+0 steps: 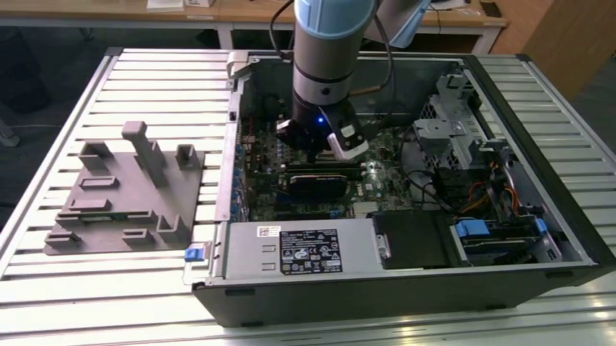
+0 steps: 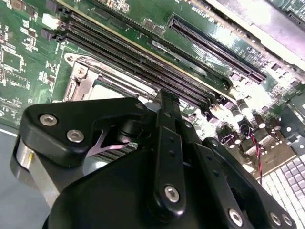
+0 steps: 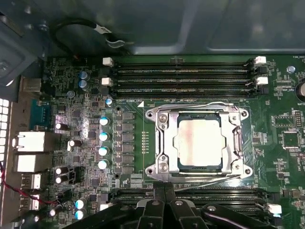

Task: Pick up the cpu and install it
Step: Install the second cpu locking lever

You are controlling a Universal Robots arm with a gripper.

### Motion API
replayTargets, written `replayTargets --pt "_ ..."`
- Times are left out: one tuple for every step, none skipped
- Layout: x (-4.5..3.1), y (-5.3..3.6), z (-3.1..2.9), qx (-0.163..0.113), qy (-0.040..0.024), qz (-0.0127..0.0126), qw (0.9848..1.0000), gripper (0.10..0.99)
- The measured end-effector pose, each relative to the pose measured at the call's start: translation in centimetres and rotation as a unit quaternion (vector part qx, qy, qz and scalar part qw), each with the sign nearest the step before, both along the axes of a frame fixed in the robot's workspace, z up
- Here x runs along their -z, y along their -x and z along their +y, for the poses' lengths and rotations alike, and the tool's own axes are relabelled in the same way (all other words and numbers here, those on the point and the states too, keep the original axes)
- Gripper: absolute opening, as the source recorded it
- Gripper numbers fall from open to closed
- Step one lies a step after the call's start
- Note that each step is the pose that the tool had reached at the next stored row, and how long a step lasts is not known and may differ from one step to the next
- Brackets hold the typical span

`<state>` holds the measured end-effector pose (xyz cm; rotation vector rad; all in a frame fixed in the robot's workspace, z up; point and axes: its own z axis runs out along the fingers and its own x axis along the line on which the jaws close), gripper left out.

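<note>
The cpu [image 3: 199,144] is seen lying flat, silver top upward, squared within the socket frame [image 3: 157,143]; the gripper's [image 3: 164,191] fingers are pressed together, holding nothing.

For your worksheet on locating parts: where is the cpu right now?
In the first wrist view the cpu sits inside the metal socket frame on the motherboard, between memory slots.

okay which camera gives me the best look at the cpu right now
The first wrist view: the cpu lies flat in its socket frame, its whole pale top exposed. In the second wrist view the gripper covers most of it. In the exterior view the arm stands over that spot.
</note>
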<state>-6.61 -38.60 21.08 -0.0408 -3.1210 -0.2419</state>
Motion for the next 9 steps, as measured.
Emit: replayTargets --pt "0.08 0.04 0.0 0.0 -0.0009 0.0 1.0 0.106" --pt "0.16 0.07 0.0 0.0 -0.0019 0.0 1.0 0.106" --pt "0.24 0.11 0.0 0.0 -0.0029 0.0 1.0 0.106" --pt "0.31 0.14 0.0 0.0 -0.004 0.0 1.0 0.106" --pt "0.36 0.18 0.0 0.0 -0.0052 0.0 1.0 0.106" --pt "0.39 0.22 -0.02 0.0 -0.0066 0.0 1.0 0.106" --pt "0.4 0.29 -0.06 0.0 -0.008 0.0 1.0 0.106" --pt "0.42 0.36 -0.13 0.0 -0.0094 0.0 1.0 0.106" --pt "0.43 0.4 -0.22 0.0 -0.0106 0.0 0.9999 0.106"
